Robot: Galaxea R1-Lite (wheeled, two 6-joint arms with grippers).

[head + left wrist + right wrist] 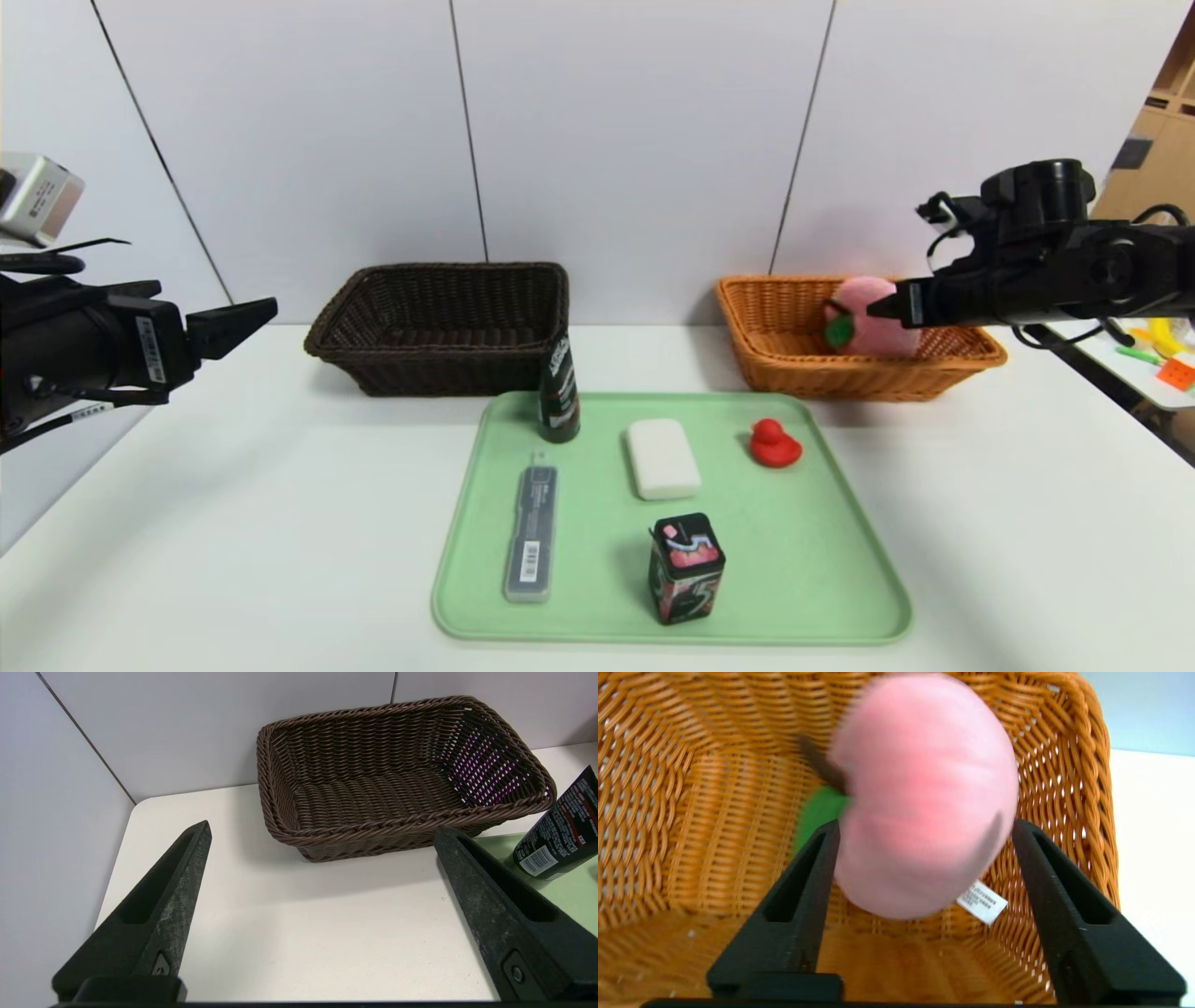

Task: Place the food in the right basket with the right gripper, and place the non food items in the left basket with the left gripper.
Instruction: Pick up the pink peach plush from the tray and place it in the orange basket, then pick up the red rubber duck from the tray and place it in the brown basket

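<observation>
At the right edge of the head view I have the right gripper over the orange basket, and its wrist camera shows the fingers spread apart around the pink plush peach, which looks blurred there and fills the upper middle of that frame above the woven floor. I cannot tell whether either finger is touching the peach, so I would not call it gripped. In the head view the peach sits inside the basket near its middle, green leaf toward the centre. The left gripper is parked at the left edge of the head view, well apart from the tray, its two fingers wide apart with nothing between them, pointing toward the brown basket at upper centre-left. In the middle of the frame the green tray carries a dark tube standing upright at its far left corner, a white soap bar, a red duck, a grey flat case and a dark gum tin near the front.
</observation>
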